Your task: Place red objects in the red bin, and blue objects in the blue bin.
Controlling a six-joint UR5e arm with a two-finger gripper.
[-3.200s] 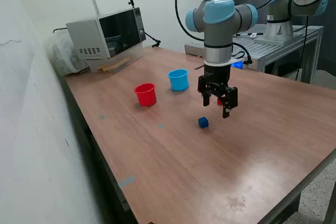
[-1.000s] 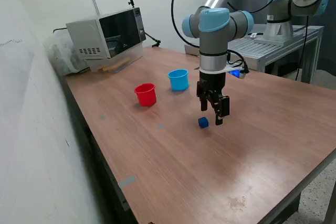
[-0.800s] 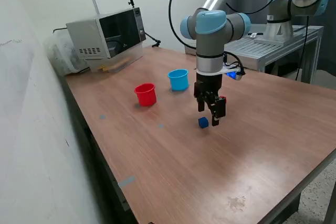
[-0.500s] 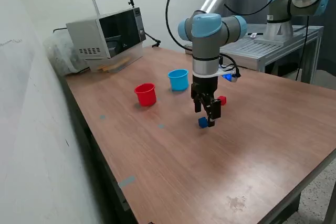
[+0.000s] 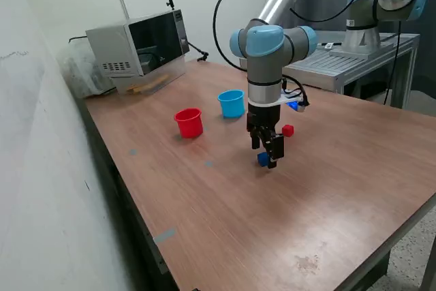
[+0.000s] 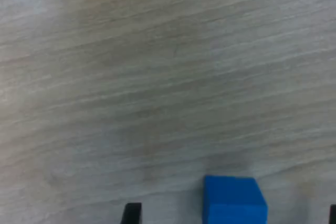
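Observation:
A small dark-blue cube [image 5: 262,160] lies on the wooden table near its middle. My gripper [image 5: 268,153] hangs low right over it, open. In the wrist view the blue cube [image 6: 233,200] sits between my two dark fingertips [image 6: 131,211], which stand wide apart and do not touch it. A small red cube [image 5: 288,130] lies just behind the gripper, toward the exterior view's right. The red bin [image 5: 189,123] and the blue bin [image 5: 231,103] stand upright side by side, farther back toward the exterior view's left.
A microwave [image 5: 139,44] stands at the table's far corner toward the exterior view's left. A second robot arm [image 5: 381,5] on a metal bench stands beyond the table at the right. The table's front edge [image 5: 381,253] runs along the lower right.
The gripper has moved toward the exterior view's left and down, from beside the blue cube to right over it. The red cube, once partly hidden behind the gripper, now shows fully.

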